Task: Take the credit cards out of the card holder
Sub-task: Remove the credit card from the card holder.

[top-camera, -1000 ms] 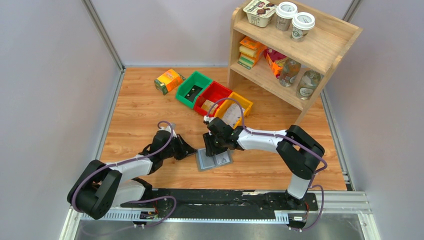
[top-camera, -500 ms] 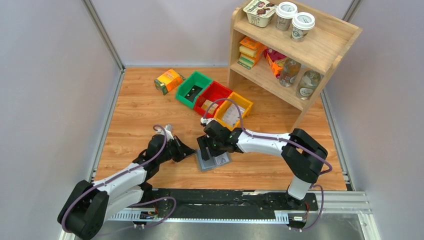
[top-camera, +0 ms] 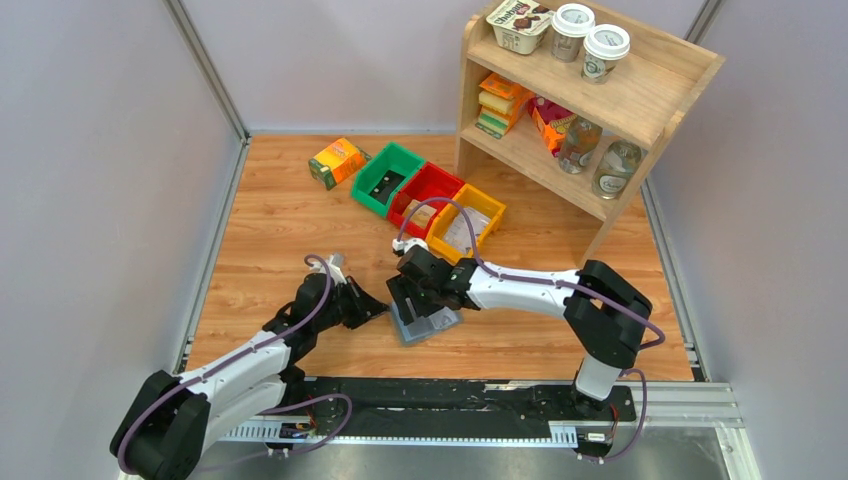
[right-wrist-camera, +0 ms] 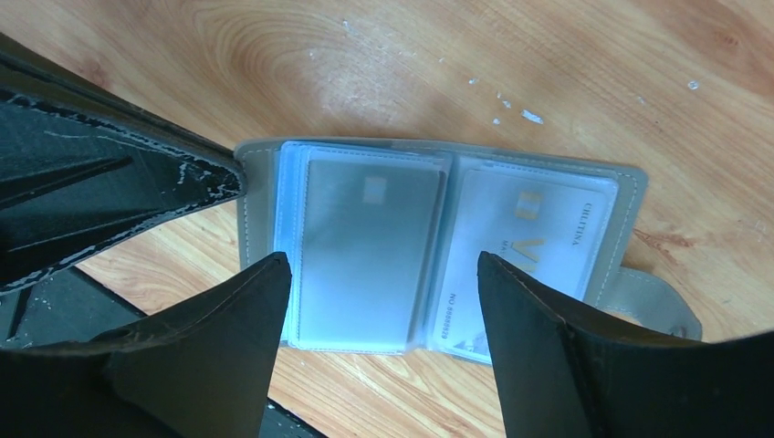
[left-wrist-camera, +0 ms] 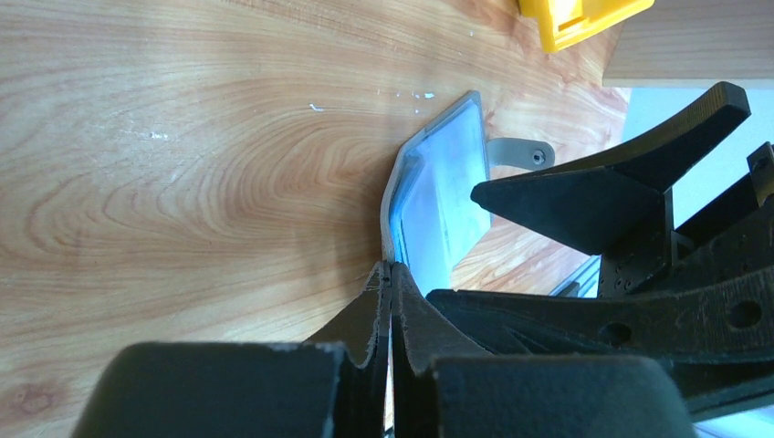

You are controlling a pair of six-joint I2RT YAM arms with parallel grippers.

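1. I see the card holder [top-camera: 432,324] lying open on the tabletop [top-camera: 270,240], near the front edge and between my two arms.
2. On the right wrist camera its blue-grey inside faces up. The snap tab [right-wrist-camera: 653,308] sticks out at about 4 o'clock.
3. The credit cards [right-wrist-camera: 370,242] sit in the clear pockets. A grey one is in the left pocket and a white one with gold marks is in the right. Neither is out of its pocket.
4. The left end effector [left-wrist-camera: 388,274] has its fingers pressed together. Their tips meet the holder's edge, on its 9 o'clock side in the top view. I cannot tell whether they nip a sliver of the cover.
5. The right end effector [right-wrist-camera: 383,265] has its fingers well apart and grips nothing. It hangs over the holder and straddles the pocket with the grey card. One finger is at the holder's left edge and the other is over the white card. I cannot tell whether the tips touch the plastic.
6. In the top view the right arm reaches in from 3 o'clock and the left arm from 8 o'clock.
7. From the holder, the green bin [top-camera: 388,177], the red bin [top-camera: 428,197] and the yellow bin [top-camera: 470,213] sit in a row at about 12 o'clock.
8. An orange-green carton [top-camera: 338,162] lies at 11 o'clock, just beside the green bin.
9. The wooden shelf [top-camera: 640,95] stands at 1 o'clock, well apart from the holder.
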